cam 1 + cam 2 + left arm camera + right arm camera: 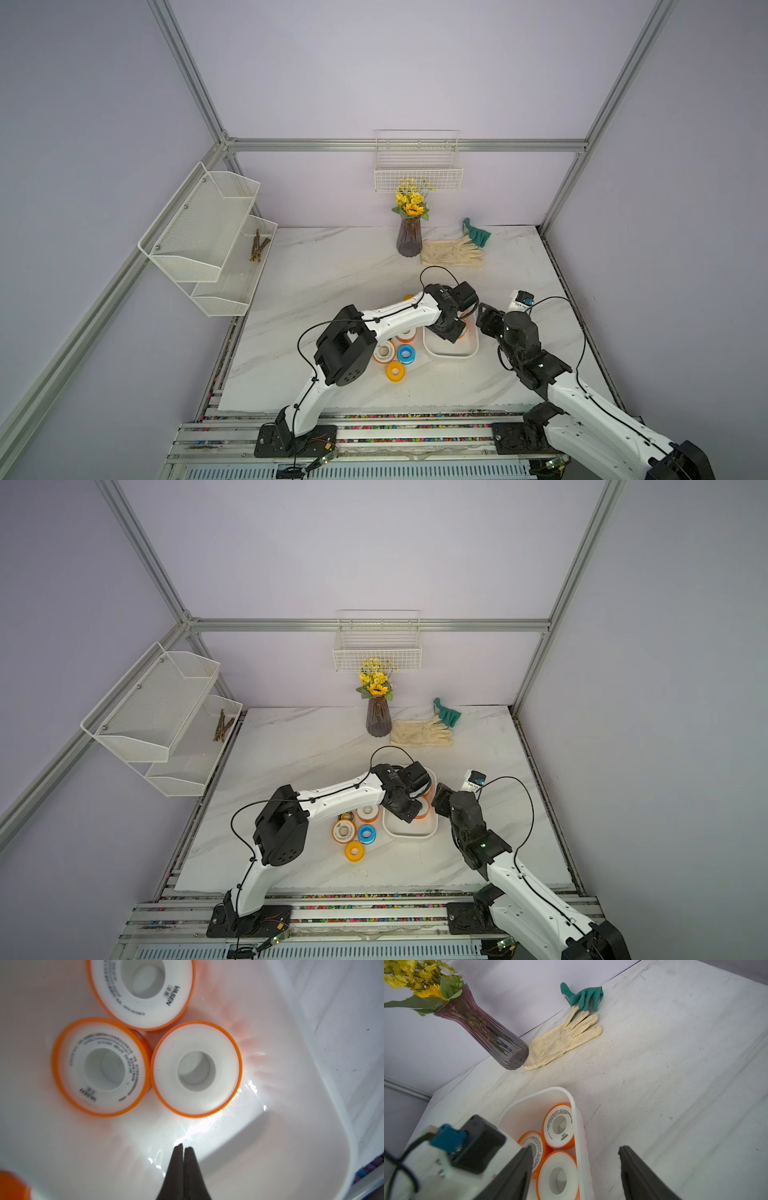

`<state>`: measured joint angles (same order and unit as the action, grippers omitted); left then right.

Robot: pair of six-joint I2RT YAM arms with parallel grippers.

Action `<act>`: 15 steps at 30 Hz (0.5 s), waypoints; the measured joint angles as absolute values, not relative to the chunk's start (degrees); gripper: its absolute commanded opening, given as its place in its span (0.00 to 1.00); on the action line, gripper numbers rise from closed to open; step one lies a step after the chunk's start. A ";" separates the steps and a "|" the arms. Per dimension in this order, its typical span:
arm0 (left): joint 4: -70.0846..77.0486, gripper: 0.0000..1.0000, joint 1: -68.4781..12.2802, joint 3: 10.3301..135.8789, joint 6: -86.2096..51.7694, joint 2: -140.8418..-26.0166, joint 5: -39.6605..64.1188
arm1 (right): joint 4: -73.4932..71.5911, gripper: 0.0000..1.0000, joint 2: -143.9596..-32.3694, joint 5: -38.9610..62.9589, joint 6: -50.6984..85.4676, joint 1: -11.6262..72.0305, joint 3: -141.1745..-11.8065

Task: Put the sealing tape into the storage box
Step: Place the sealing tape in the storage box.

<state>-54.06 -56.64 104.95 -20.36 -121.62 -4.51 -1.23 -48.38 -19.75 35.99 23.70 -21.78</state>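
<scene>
Sealing tape (196, 1069) in storage box (280, 1157); three.

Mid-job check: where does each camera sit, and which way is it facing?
Both top views: high at the front, looking down and back over the white marble table; left arm and right arm show.
Left wrist: above the shallow white plastic storage box, looking down at three orange-rimmed sealing tape spools; shut left gripper shows.
Right wrist: beside the box, facing the purple glass vase and cream glove; open right gripper shows.
Shared: both wrist views show those three spools.
</scene>
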 measured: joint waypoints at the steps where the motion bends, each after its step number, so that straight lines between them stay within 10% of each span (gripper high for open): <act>1: -54.11 0.14 -56.64 103.81 -20.38 -119.42 -5.50 | -1.26 0.73 -48.38 -19.59 35.92 23.66 -21.78; 8: -54.52 0.76 -54.87 92.14 -21.61 -98.72 -12.99 | -2.04 0.73 -50.11 -15.20 32.75 23.51 -22.15; 15: -56.29 0.95 -46.41 75.22 -24.60 -78.41 -18.68 | -1.41 0.77 -59.88 -6.22 27.73 26.94 -32.82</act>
